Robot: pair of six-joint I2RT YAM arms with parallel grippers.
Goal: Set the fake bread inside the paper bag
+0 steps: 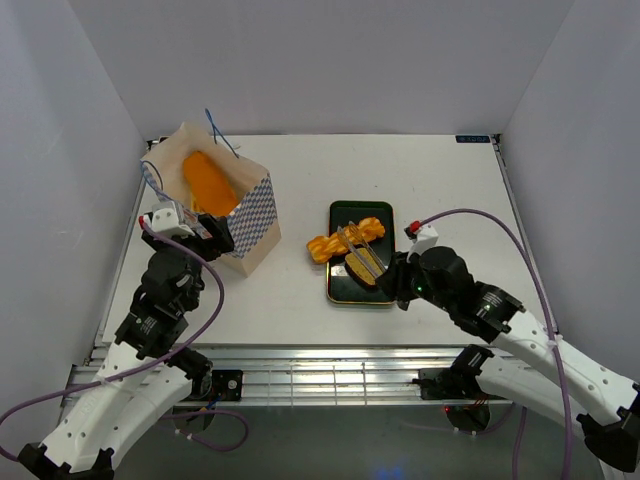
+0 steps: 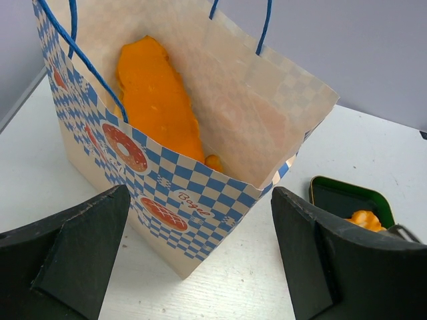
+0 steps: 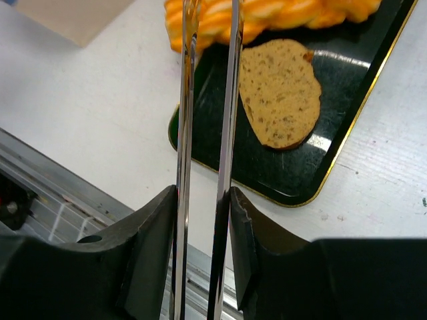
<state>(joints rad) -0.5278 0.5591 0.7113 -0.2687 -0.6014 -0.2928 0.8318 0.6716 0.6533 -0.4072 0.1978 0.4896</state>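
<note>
Tabletop tray (image 3: 373, 73): braided twist (image 3: 287, 10) beyond right claw's (image 3: 203, 207) tongs (image 3: 230, 100).

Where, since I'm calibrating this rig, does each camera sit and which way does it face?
Top external: above and behind, looking down on the table; left arm and right arm show.
Left wrist: on the left arm, facing the paper bag; open left claw below.
Right wrist: on the right arm, looking along the tongs at the tray; right claw grips them.
Shared: tray and braided twist, in all three.
</note>
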